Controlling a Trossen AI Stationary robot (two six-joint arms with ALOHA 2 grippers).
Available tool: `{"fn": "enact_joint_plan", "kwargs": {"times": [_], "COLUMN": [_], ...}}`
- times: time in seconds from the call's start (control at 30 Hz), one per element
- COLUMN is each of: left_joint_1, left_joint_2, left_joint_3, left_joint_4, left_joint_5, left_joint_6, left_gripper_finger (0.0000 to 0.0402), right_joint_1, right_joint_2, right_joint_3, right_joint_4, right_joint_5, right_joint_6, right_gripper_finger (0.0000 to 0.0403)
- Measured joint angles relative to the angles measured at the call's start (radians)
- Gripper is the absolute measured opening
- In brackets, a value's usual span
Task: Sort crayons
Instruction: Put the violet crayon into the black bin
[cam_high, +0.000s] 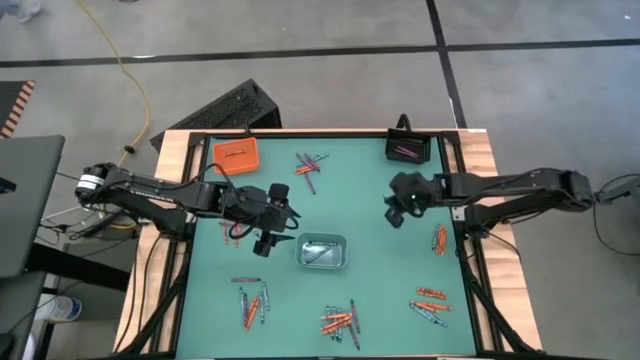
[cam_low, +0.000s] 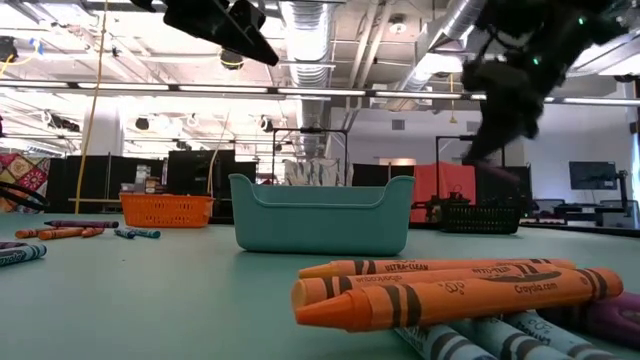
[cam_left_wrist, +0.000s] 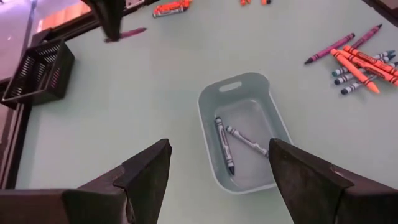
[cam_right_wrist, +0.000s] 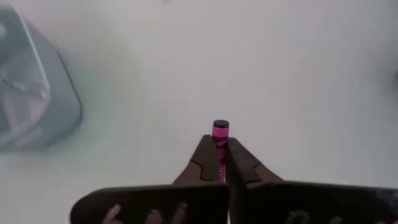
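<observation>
Crayon, pink (cam_right_wrist: 220, 132), is pinched end-on between the closed fingers of the right gripper (cam_high: 395, 213) over bare mat right of the grey tray (cam_high: 322, 251), while the left gripper (cam_high: 268, 240) is held spread beside that tray.

Even overhead light falls on my green surface (cam_high: 380, 290) in the high view, with only soft, short shadows under both arms. From table height, ceiling strip lights (cam_low: 320, 92) flare white, leaving my two arms as dark silhouettes; the nearest crayons (cam_low: 450, 290) are sharp, the room behind hazier. My right wrist view is washed out and pale: the pink crayon (cam_right_wrist: 220, 132) in the right hand (cam_right_wrist: 221, 163) is crisp, while the grey tray (cam_right_wrist: 34, 93) blurs at the edge.
</observation>
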Motion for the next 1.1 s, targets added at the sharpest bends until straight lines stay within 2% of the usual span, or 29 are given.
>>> {"fn": "enact_joint_plan", "kwargs": {"times": [0.2,0.37,0.67,0.87,1.1], "left_joint_1": [0.012,0.012,0.012,0.012,0.012], "left_joint_2": [0.000,0.000,0.000,0.000,0.000], "left_joint_3": [0.000,0.000,0.000,0.000,0.000], "left_joint_4": [0.001,-0.002,-0.024,-0.049,-0.049], "left_joint_5": [-0.001,-0.002,-0.001,-0.001,-0.001], "left_joint_6": [-0.003,-0.011,-0.036,-0.044,-0.040], "left_gripper_finger": [0.0261,0.0261,0.0261,0.0261,0.0261], "right_joint_1": [-0.042,-0.128,-0.411,-0.617,-0.765], "right_joint_2": [-0.010,0.015,0.133,0.249,0.400], "right_joint_3": [0.088,0.155,0.249,0.290,0.298], "right_joint_4": [-0.007,-0.010,-0.015,-0.003,0.103], "right_joint_5": [0.135,0.163,0.162,0.087,0.037], "right_joint_6": [-0.161,-0.305,-0.634,-0.847,-1.029], "right_gripper_finger": [0.0000,0.0000,0.0000,0.0000,0.0000]}}
